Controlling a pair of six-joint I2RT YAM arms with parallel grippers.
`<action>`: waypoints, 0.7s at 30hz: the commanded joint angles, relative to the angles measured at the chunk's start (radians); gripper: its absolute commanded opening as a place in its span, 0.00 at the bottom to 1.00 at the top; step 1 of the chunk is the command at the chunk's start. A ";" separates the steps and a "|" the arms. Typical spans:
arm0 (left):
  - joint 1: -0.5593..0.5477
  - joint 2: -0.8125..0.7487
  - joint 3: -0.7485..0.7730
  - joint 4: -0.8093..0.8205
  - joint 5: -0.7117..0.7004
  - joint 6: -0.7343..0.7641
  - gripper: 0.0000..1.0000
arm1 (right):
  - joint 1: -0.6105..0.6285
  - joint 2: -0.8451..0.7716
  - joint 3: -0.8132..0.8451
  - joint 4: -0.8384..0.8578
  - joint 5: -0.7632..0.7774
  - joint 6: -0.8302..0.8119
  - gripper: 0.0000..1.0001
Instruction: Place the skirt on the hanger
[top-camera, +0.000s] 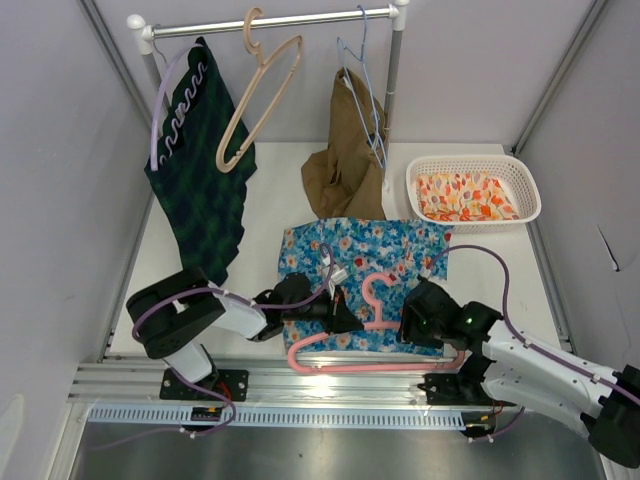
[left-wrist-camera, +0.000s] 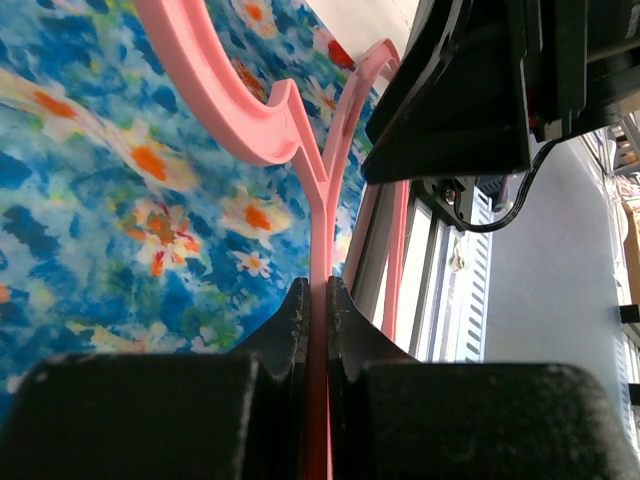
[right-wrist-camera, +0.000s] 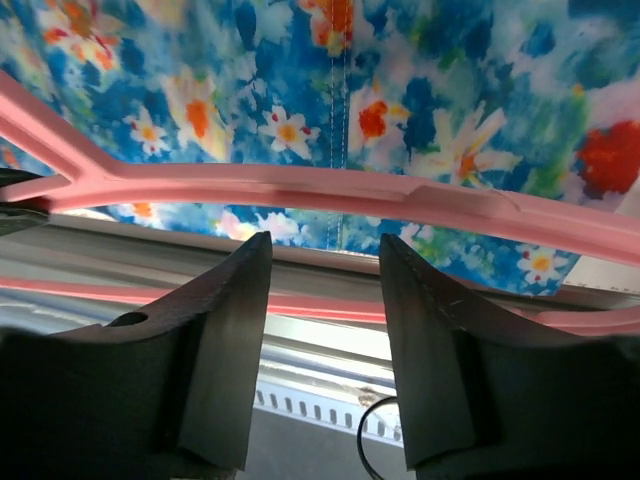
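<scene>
Your blue fabric skirt with white, orange and red flowers (top-camera: 400, 250) lay spread flat at the near middle of the white table (top-camera: 280, 190), the pink plastic hanger (top-camera: 360, 367) resting over its near edge. Your left gripper (left-wrist-camera: 318, 290) pinched the hanger's left arm tight. Your right gripper (right-wrist-camera: 325, 250) stood with its fingers apart beside the hanger's arm, gripping nothing.

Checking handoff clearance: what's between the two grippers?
The pink hanger, lying on the floral skirt: top external view; left gripper clamps it, right gripper open.
</scene>
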 joint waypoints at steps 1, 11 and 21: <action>0.018 0.023 -0.016 0.038 0.011 0.019 0.00 | 0.042 0.027 0.013 0.061 0.091 0.048 0.55; 0.035 0.045 -0.010 0.055 0.022 0.017 0.00 | 0.068 0.096 -0.001 0.070 0.137 0.077 0.68; 0.056 0.063 0.001 0.041 0.017 0.030 0.00 | 0.108 0.123 -0.001 0.051 0.181 0.126 0.72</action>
